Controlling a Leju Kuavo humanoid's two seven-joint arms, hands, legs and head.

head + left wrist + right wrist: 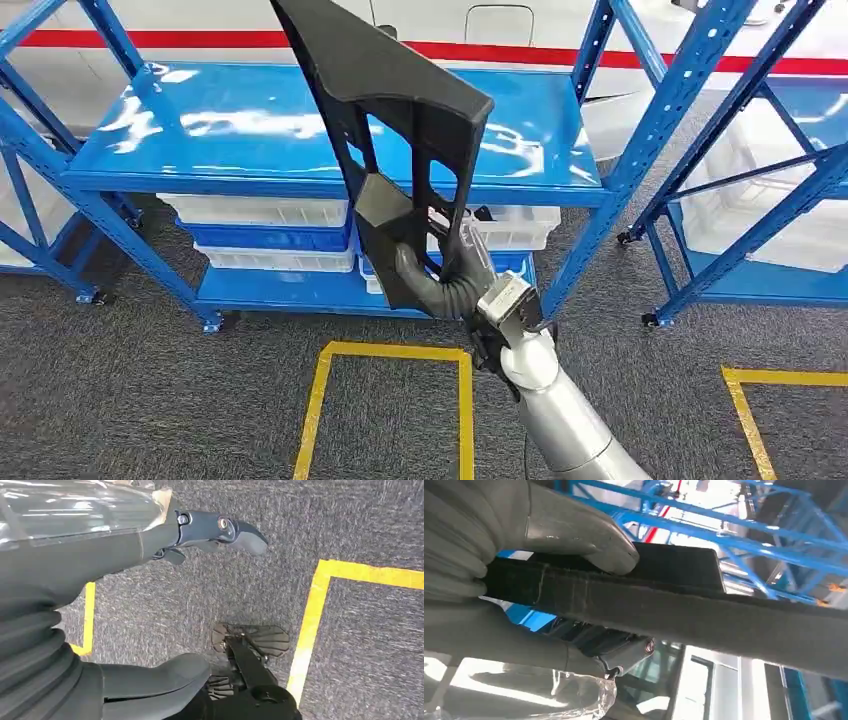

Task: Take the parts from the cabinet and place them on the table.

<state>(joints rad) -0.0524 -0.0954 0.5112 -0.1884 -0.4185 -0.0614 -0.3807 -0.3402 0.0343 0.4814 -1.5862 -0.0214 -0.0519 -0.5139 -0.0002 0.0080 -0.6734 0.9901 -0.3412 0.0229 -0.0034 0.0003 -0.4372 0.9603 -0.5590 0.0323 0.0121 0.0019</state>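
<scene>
Left hand hanging over grey carpet, fingers apart, grasping nothing. Right hand gripping lower end of large black part, thumb pressing one face, fingers wrapping the other. Part rising tilted above the hand, in front of blue cabinet shelf, not touching it.

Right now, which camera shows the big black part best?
The head view: the black part shows nearly whole, held up by the right hand before the blue rack. The right wrist view shows just its edge up close; the left wrist view looks at carpet.
</scene>
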